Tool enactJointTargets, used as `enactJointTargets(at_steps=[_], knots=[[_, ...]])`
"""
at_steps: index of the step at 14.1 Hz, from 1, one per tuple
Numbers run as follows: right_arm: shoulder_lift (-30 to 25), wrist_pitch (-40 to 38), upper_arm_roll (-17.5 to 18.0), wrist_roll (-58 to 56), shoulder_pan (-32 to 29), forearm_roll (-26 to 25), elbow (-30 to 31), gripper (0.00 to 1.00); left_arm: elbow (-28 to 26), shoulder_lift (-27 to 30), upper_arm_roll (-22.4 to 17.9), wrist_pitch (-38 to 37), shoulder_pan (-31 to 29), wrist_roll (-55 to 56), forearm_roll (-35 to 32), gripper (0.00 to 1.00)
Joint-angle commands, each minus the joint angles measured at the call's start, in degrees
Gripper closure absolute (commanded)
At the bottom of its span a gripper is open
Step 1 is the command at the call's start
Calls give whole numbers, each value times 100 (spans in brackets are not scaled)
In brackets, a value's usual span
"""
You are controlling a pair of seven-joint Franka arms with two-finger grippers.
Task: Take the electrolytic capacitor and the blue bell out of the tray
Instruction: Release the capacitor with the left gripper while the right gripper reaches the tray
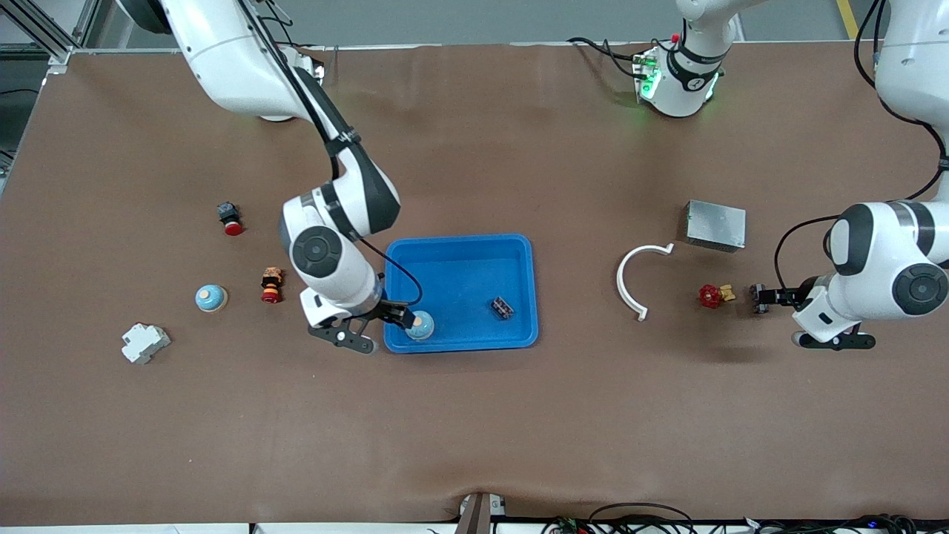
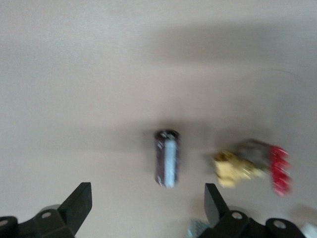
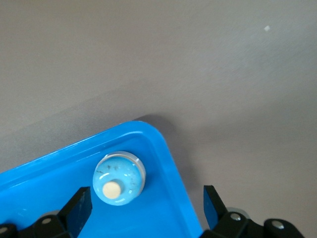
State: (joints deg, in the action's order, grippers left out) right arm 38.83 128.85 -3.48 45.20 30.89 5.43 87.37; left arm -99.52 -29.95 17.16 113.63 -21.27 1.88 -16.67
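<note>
The capacitor (image 1: 758, 298), a small dark cylinder with a pale stripe, lies on the brown table toward the left arm's end, beside a red-handled brass valve (image 1: 712, 296). My left gripper (image 1: 809, 319) hangs open over the table close to it. In the left wrist view the capacitor (image 2: 167, 157) lies ahead of the open left gripper (image 2: 147, 203), untouched. The bell (image 1: 420, 325), a light blue dome with a tan button, sits in a corner of the blue tray (image 1: 460, 245). My right gripper (image 1: 384, 332) is open, straddling that corner. The right wrist view shows the bell (image 3: 119, 177) free beside the right gripper (image 3: 146, 206).
A small black part (image 1: 502, 307) lies in the tray. A second blue bell (image 1: 211, 298), a red button (image 1: 231, 219), a small figure (image 1: 271, 285) and a white block (image 1: 145, 343) lie toward the right arm's end. A white curved piece (image 1: 643, 311) and grey box (image 1: 715, 225) lie near the valve.
</note>
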Motion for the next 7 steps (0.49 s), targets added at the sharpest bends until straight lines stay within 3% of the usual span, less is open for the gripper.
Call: enactJointTargets(at_steps=[1,4,7], knots=[[396,121,-91,453,197,-121,-440,0,397,287,287,-919,18,163,391,0],[669,596,-91,656,268,-183,-448,0,933,341,796,-1702,26,837,638,0],[836,729,-100,806,364,-226,-449,0,1303,341,1551,-2151,44,2005,673,0]])
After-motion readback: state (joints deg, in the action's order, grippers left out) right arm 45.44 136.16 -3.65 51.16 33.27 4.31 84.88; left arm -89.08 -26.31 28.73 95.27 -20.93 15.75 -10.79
